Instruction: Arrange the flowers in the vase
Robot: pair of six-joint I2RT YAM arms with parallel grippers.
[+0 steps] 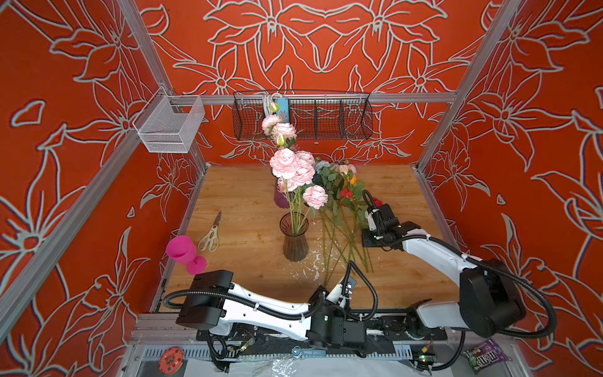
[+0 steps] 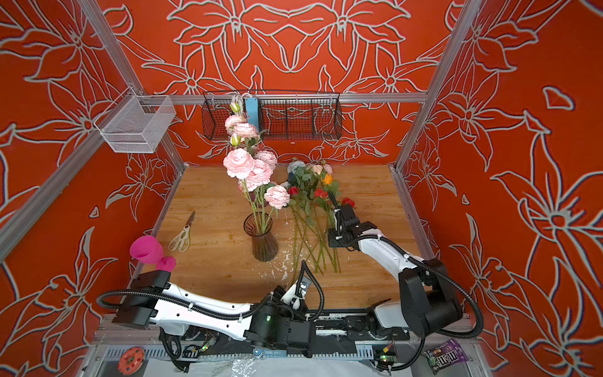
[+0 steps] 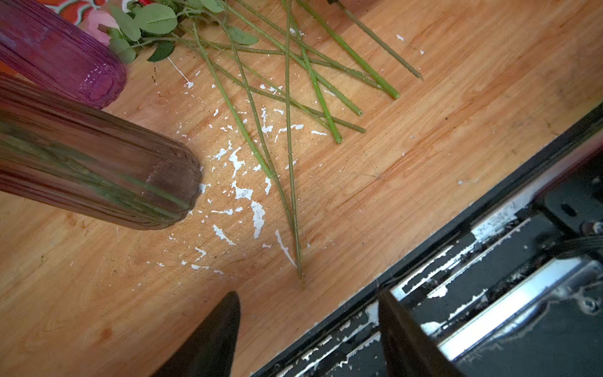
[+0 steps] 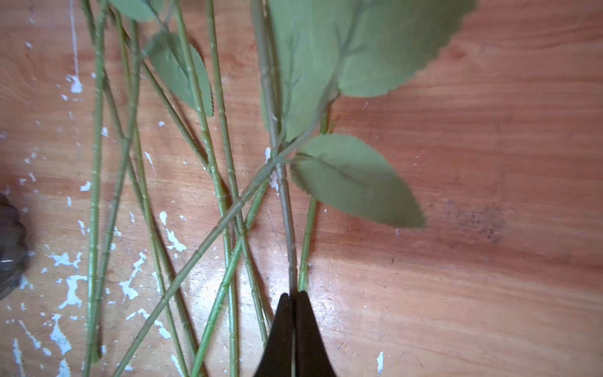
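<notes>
The left arm (image 1: 261,310) and right arm (image 1: 434,251) are white shells with black joints. Ribbed black conduit (image 1: 376,295) loops along them, cinched by white zip ties (image 1: 255,306). The left hand (image 3: 308,293) and right hand (image 4: 293,295) have tapered black fingers (image 3: 215,336).

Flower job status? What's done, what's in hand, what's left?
Done: several pink peonies stand in the smoky glass vase.
In hand: the right tool is shut on one rose stem in the pile right of the vase. The left tool is open and empty near the front edge of the table.
Left: the roses all lie on the table; none is in the vase yet.
</notes>
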